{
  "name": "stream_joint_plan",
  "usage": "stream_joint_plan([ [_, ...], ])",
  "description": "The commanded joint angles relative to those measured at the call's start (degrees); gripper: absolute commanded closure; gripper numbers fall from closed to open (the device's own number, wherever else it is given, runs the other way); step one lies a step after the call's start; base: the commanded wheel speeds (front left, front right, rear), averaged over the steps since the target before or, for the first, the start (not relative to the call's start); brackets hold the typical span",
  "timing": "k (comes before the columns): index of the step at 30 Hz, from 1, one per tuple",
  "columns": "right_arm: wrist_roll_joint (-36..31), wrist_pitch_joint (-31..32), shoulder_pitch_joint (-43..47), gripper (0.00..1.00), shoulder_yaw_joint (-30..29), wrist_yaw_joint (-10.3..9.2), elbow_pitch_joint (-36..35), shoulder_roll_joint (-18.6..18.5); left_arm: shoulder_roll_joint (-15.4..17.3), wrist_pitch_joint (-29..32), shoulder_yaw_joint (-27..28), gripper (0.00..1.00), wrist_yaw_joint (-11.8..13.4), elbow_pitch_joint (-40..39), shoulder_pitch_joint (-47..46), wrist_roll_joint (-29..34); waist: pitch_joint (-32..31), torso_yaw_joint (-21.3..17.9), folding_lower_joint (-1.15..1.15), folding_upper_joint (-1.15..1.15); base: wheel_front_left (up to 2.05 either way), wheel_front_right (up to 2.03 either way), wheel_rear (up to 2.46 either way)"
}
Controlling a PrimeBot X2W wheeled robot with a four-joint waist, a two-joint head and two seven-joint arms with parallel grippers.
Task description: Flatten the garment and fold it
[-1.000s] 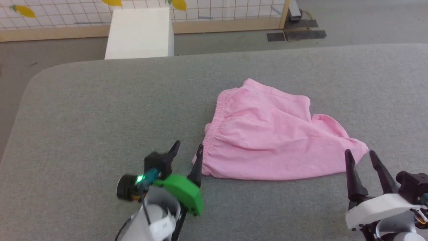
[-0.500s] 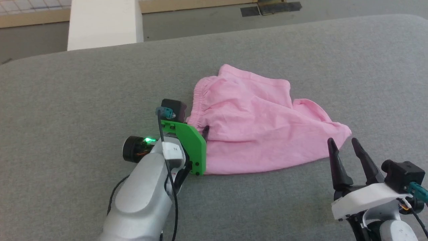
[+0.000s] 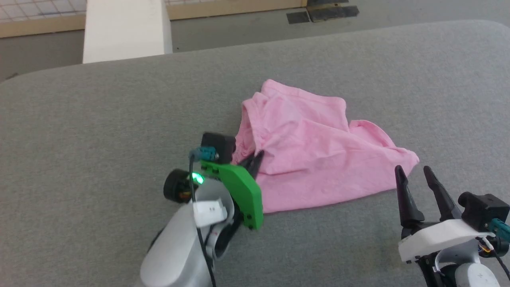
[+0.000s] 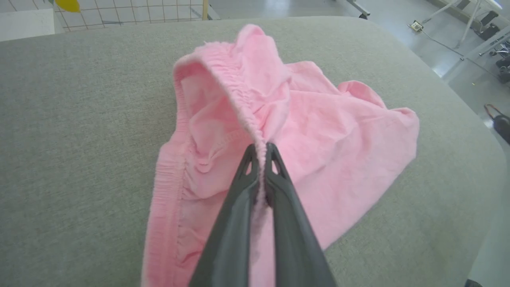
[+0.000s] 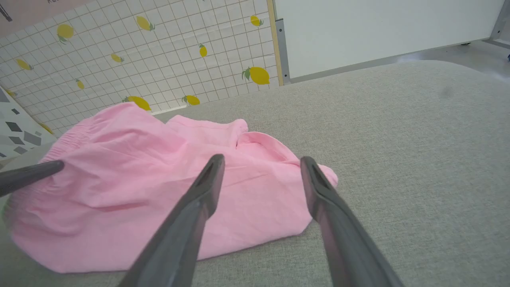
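The light pink shorts (image 3: 314, 147) lie rumpled on the grey padded table (image 3: 99, 127), legs toward the right. My left gripper (image 3: 255, 156) is shut on the upper layer of the elastic waistband (image 4: 239, 99) and holds it lifted, so the waist gapes open in the left wrist view, where that gripper (image 4: 261, 149) pinches the gathered edge. The lower waistband layer (image 4: 165, 187) stays flat on the table. My right gripper (image 3: 413, 169) is open, hovering just off the near right leg hem (image 5: 318, 175). In the right wrist view its fingertips (image 5: 217, 161) frame that hem.
A white box (image 3: 125, 30) stands on the floor beyond the table's far edge. A tiled lemon-print panel (image 5: 139, 52) with a wooden frame runs behind it. The table's rounded right corner (image 4: 458, 99) drops off to the floor with cables and equipment.
The left gripper reached the waistband, shut on its top layer and lifted it rightward, bunching the shorts' left side. The head camera tilted down. The right gripper stayed open near the leg hem.
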Motion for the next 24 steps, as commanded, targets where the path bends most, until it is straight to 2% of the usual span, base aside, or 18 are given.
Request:
stream_joint_plan([
  [1,-0.24,0.31,0.17,0.00,-0.14,-0.08,-0.43,0.04,0.64,0.84,-0.39,1.00,-0.20,-2.38,1.90,-0.96,-1.55,1.75,0.00,0.00,0.00,0.00,0.00],
  [5,-0.59,0.93,0.99,0.00,-0.57,-0.08,-1.17,0.04,2.27,4.92,-0.77,1.00,1.23,-14.55,8.30,-2.65,-2.63,3.31,0.00,0.00,0.00,0.00,0.00],
  [8,-0.59,1.15,1.24,0.00,-0.53,-0.08,-1.70,0.04,3.50,7.11,0.69,1.00,3.52,-22.74,12.06,-3.88,-2.74,3.84,0.00,0.00,0.00,0.00,0.00],
  [12,-0.29,1.20,0.63,0.00,0.52,-0.08,-2.49,0.04,5.04,7.97,4.56,1.00,6.34,-25.87,12.87,-4.53,-1.60,3.25,0.00,0.00,0.00,0.00,0.00],
  [17,0.37,0.63,-0.80,0.00,1.75,-0.08,-3.22,0.04,6.06,4.48,10.34,1.00,8.54,-18.98,6.51,-3.62,2.23,1.09,0.00,0.00,0.00,0.00,0.00],
  [24,1.26,-0.81,-4.17,0.00,2.88,-0.08,-3.71,0.04,5.95,-6.91,15.19,1.00,9.78,-0.01,-7.17,-0.90,9.38,-2.82,0.00,0.00,0.00,0.00,0.00],
])
